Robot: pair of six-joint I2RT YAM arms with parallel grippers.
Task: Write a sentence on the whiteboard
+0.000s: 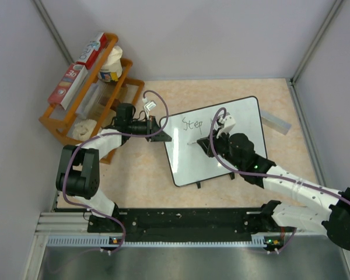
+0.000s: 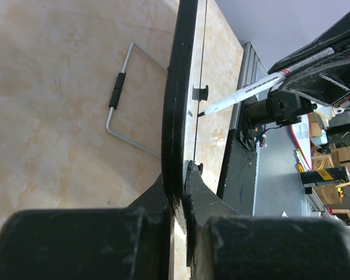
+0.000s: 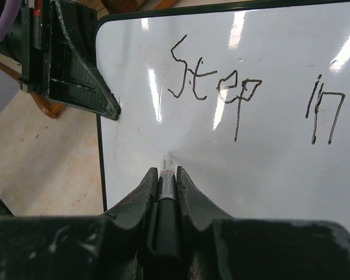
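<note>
Gripping a marker (image 3: 167, 198), the right hand (image 3: 167, 172) held its tip below "Step" of the sentence (image 3: 216, 87) — blank whiteboard (image 1: 189, 160) lay rightward; the left hand (image 1: 156, 129), closed, clamped its left edge over the tabletop (image 1: 181, 93).

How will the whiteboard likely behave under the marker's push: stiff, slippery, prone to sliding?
Probably stiff: the whiteboard looks flat edge-on. Its glossy face likely lets the marker glide. Light enough to slide, perhaps; the left fingers clamp its edge.

Left arm (image 1: 79, 175) white with black joints, right arm (image 1: 297, 189) the same, purple cables (image 1: 165, 119) along both, scuffed black fingers (image 3: 134, 198)
</note>
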